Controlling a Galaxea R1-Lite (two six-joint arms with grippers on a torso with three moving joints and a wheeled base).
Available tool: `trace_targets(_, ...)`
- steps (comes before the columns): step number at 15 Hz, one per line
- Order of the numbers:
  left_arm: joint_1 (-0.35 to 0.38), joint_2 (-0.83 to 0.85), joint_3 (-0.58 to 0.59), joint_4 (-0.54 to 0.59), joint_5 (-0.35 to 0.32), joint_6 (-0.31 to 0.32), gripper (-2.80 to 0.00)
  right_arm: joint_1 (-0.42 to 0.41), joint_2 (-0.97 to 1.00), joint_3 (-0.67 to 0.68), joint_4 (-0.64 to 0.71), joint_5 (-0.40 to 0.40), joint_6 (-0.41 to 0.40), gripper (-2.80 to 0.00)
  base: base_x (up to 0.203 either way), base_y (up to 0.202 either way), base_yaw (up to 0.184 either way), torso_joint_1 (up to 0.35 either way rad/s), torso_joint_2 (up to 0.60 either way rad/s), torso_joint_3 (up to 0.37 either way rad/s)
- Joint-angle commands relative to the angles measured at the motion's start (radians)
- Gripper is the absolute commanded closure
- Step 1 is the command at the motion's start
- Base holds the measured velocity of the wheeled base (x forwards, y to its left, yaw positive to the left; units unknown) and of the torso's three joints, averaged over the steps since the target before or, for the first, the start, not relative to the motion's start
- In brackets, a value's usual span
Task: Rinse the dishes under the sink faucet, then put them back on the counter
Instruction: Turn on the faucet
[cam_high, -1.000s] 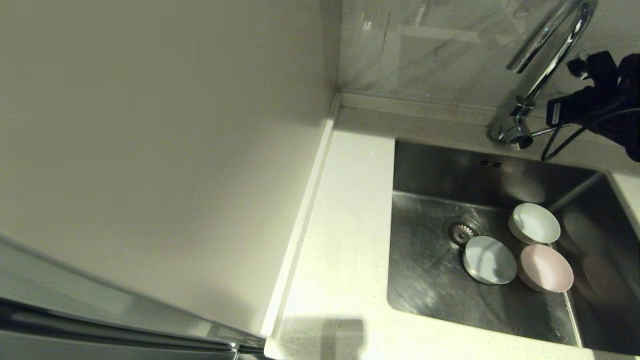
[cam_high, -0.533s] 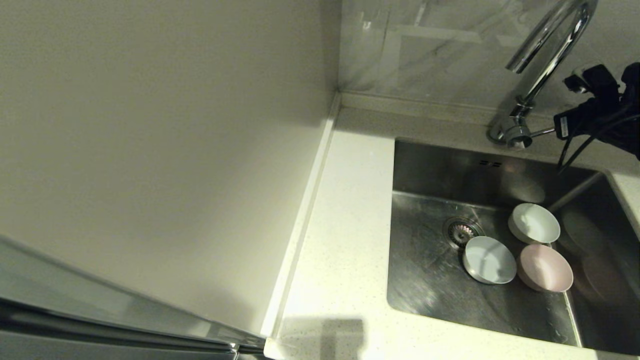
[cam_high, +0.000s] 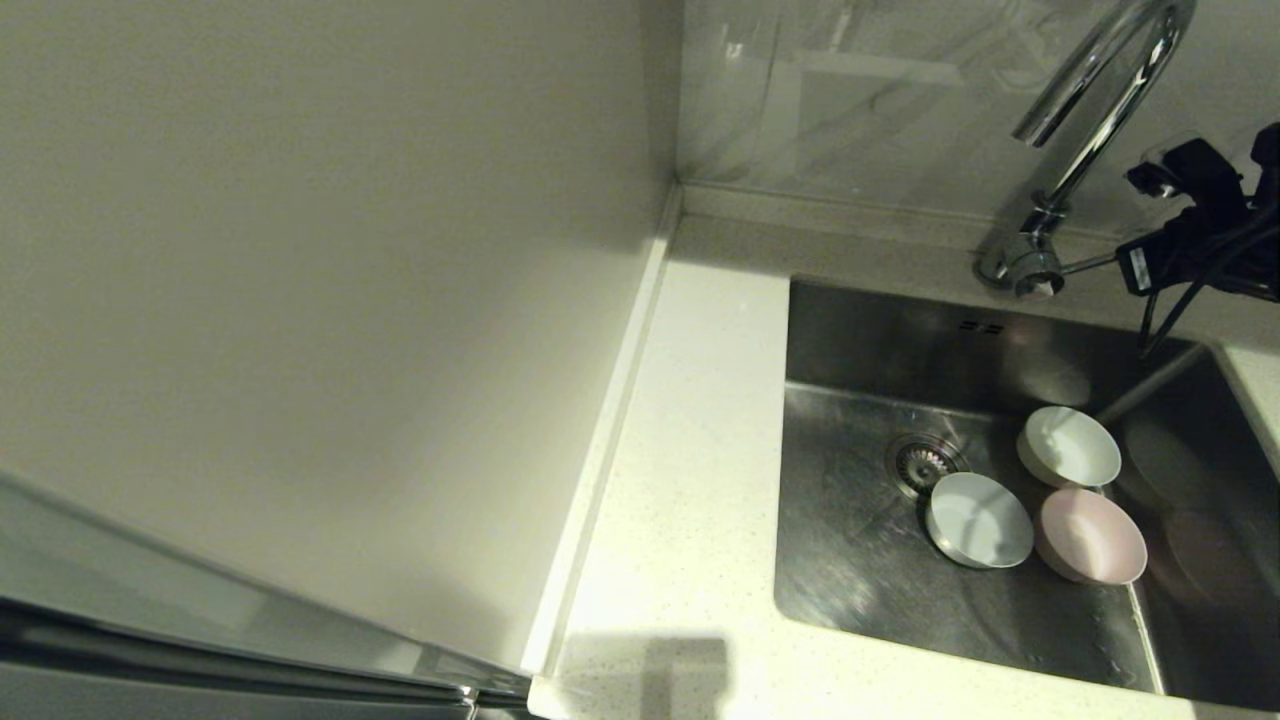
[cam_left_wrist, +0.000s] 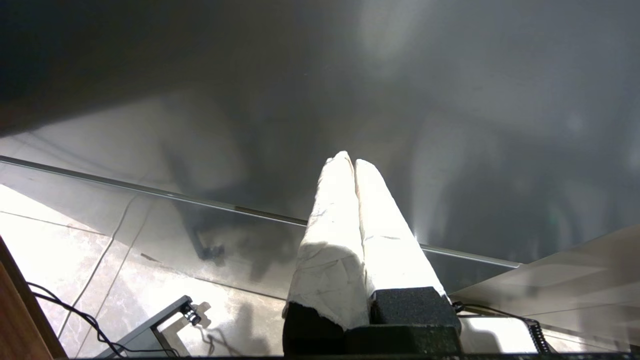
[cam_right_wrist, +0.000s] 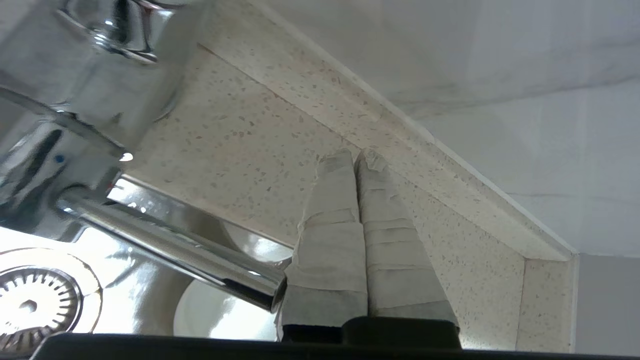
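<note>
Three bowls sit in the steel sink (cam_high: 850, 520) to the right of the drain (cam_high: 922, 463): white (cam_high: 1070, 445) at the back, pale blue-grey (cam_high: 980, 520) by the drain, pale pink (cam_high: 1090, 535) on the right. The chrome faucet (cam_high: 1095, 90) arches over the sink's back rim, its thin lever (cam_high: 1085, 265) pointing right. My right arm (cam_high: 1210, 235) hovers just right of that lever. The right gripper (cam_right_wrist: 356, 156) is shut and empty, and the lever's end (cam_right_wrist: 270, 292) lies beside its fingers. My left gripper (cam_left_wrist: 350, 161) is shut and empty, out of the head view.
White speckled counter (cam_high: 690, 450) runs left of the sink, with a raised rim (cam_high: 600, 450) against a plain wall. A marble backsplash (cam_high: 850, 100) stands behind the faucet. Overflow slots (cam_high: 980, 326) mark the sink's back wall. The left wrist view shows a dark panel and tiled floor.
My right arm has drawn back to the right and slightly down, away from the faucet base; the lever's tip now shows free beside it. The bowls have not moved.
</note>
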Motion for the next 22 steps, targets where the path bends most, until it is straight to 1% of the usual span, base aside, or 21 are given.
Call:
trace_targets(1, 0.0, -0.003, 0.0, 0.0, 0.0, -0.001, 0.0, -0.001, -0.021, 0.0, -0.003, 0.001, -0.004, 0.0, 0.0, 0.0, 0.0, 0.0, 0.0, 0.0)
trace_targets(3, 0.0, -0.004, 0.0, 0.0, 0.0, -0.001, 0.0, -0.001, -0.037, 0.021, -0.002, 0.003, -0.005, 0.0, 0.0, 0.0, 0.0, 0.0, 0.0, 0.0)
trace_targets(9, 0.0, -0.003, 0.0, 0.0, 0.0, -0.001, 0.0, -0.001, -0.116, 0.157, -0.001, 0.015, -0.028, 0.0, 0.0, 0.0, 0.0, 0.0, 0.0, 0.0)
trace_targets(12, 0.0, -0.003, 0.0, 0.0, 0.0, -0.001, 0.0, -0.007, -0.148, 0.203, -0.002, 0.031, -0.031, 0.0, 0.0, 0.0, 0.0, 0.0, 0.0, 0.0)
trace_targets(14, 0.0, -0.004, 0.0, 0.0, 0.0, -0.001, 0.0, -0.015, -0.156, 0.203, -0.005, 0.041, -0.031, 0.0, 0.0, 0.0, 0.0, 0.0, 0.0, 0.0)
trace_targets(16, 0.0, -0.004, 0.0, 0.0, 0.0, -0.001, 0.0, -0.026, -0.156, 0.191, -0.014, 0.035, -0.041, 0.0, 0.0, 0.0, 0.0, 0.0, 0.0, 0.0)
trace_targets(18, 0.0, -0.003, 0.0, 0.0, 0.0, -0.001, 0.0, -0.042, -0.156, 0.177, -0.016, 0.019, -0.096, 0.0, 0.0, 0.0, 0.0, 0.0, 0.0, 0.0)
trace_targets(19, 0.0, -0.003, 0.0, 0.0, 0.0, -0.001, 0.0, -0.042, -0.153, 0.169, -0.022, 0.005, -0.105, 0.0, 0.0, 0.0, 0.0, 0.0, 0.0, 0.0)
trace_targets(21, 0.0, -0.004, 0.0, 0.0, 0.0, 0.0, 0.0, -0.035, -0.148, 0.171, -0.062, -0.004, -0.096, 0.0, 0.0, 0.0, 0.0, 0.0, 0.0, 0.0)
trace_targets(22, 0.0, -0.003, 0.0, 0.0, 0.0, -0.001, 0.0, -0.025, -0.147, 0.173, -0.068, 0.0, -0.076, 0.0, 0.0, 0.0, 0.0, 0.0, 0.0, 0.0)
